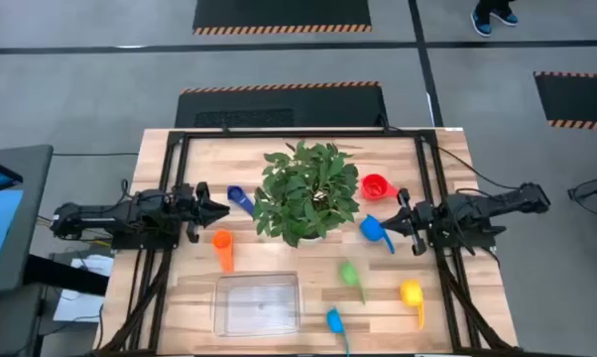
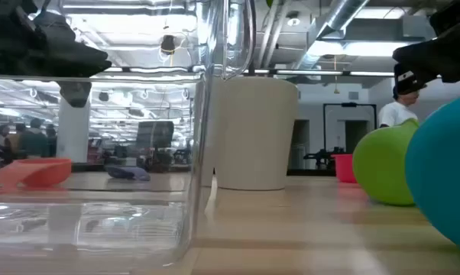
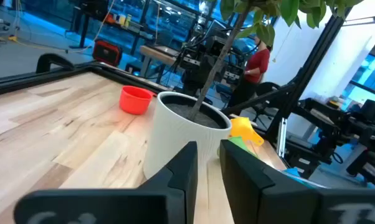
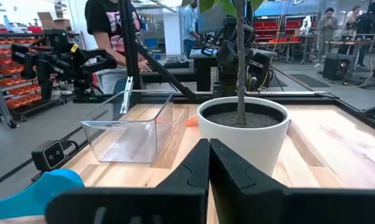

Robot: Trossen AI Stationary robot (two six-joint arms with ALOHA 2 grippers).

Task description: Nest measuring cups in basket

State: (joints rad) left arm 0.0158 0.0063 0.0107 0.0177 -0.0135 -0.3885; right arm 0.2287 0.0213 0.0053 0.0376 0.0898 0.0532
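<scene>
Measuring cups lie scattered round the potted plant (image 1: 306,190), none yet in the basket (image 1: 257,304), which sits at six o'clock on the table. You have the orange cup (image 1: 223,248) just off the left gripper (image 1: 219,209), toward five o'clock, handle running six o'clock; dark blue cup (image 1: 241,199) sits at its two o'clock. Right gripper (image 1: 392,222) is well above the blue cup (image 1: 376,231). Right pincer is shut, left slightly open, both holding nothing. No readable writing anywhere.
</scene>
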